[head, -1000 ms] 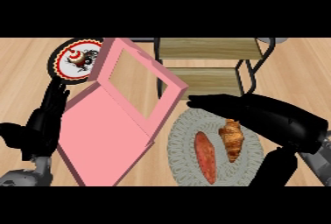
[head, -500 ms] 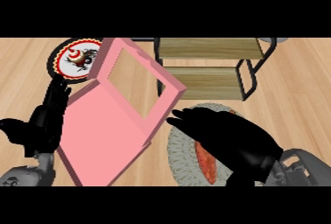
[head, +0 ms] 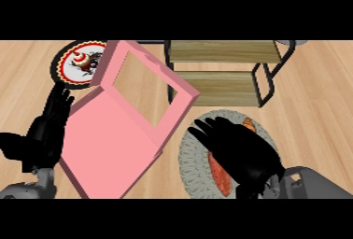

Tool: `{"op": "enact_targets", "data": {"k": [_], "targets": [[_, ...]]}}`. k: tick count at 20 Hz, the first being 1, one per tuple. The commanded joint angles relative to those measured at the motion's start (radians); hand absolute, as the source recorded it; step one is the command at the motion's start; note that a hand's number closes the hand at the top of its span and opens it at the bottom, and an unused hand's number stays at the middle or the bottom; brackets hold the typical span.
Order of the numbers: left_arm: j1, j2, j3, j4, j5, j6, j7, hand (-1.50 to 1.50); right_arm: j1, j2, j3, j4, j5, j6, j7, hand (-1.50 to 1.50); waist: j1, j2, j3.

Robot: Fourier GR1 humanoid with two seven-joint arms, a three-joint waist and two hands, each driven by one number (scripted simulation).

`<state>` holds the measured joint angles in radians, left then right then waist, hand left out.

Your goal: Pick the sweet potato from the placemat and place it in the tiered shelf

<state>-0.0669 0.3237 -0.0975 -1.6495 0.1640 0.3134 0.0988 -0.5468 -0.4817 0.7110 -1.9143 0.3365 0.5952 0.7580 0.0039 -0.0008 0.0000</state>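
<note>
A grey round placemat (head: 194, 164) lies on the counter at lower right. My right hand (head: 238, 150) hovers low over it, palm down with fingers stretched toward the upper left, and hides most of what lies on it. Under the palm a reddish strip of the sweet potato (head: 222, 176) shows. An orange tip of a croissant (head: 248, 124) peeks out beyond the fingers. The tiered shelf (head: 224, 87), with wooden boards in a black frame, stands just behind the mat. My left hand (head: 43, 136) rests open at the left edge, fingers up.
A pink box (head: 114, 144) lies open between the hands, its windowed lid (head: 148, 88) raised and leaning toward the shelf. A round patterned plate (head: 77, 63) sits at the far left behind the box. Bare wooden counter shows to the right of the shelf.
My right hand has swung in from the right and come down over the placemat, covering part of the sweet potato and most of the croissant. The left hand has stayed in place.
</note>
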Motion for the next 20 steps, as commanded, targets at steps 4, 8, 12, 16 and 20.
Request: {"op": "enact_targets", "data": {"k": [4, 8, 12, 16, 20], "targets": [[-0.044, -0.023, 0.04, 0.022, -0.021, -0.032, 0.024, 0.0, 0.059, 0.029, -0.079, 0.111, 0.144, 0.025, -0.179, -1.5, -0.001, 0.002, 0.0], [-0.02, -0.036, 0.049, 0.01, -0.029, -0.064, 0.019, 0.0, 0.146, 0.044, -0.049, 0.132, 0.249, -0.008, -0.272, -1.5, -0.001, 0.001, 0.0], [-0.017, -0.045, 0.072, -0.001, -0.061, -0.072, 0.03, 0.0, 0.191, 0.058, -0.095, 0.122, 0.301, 0.034, -0.294, -1.5, -0.002, 0.001, 0.0], [0.032, -0.046, 0.105, 0.01, -0.026, -0.132, -0.028, 0.0, 0.159, 0.072, -0.147, 0.21, 0.326, 0.033, -0.383, -1.5, 0.0, 0.001, 0.0], [-0.031, -0.086, 0.075, -0.059, -0.107, -0.048, 0.086, 0.0, 0.236, 0.172, -0.061, 0.227, 0.443, -0.062, -0.398, -1.5, -0.001, 0.001, 0.0]]}}
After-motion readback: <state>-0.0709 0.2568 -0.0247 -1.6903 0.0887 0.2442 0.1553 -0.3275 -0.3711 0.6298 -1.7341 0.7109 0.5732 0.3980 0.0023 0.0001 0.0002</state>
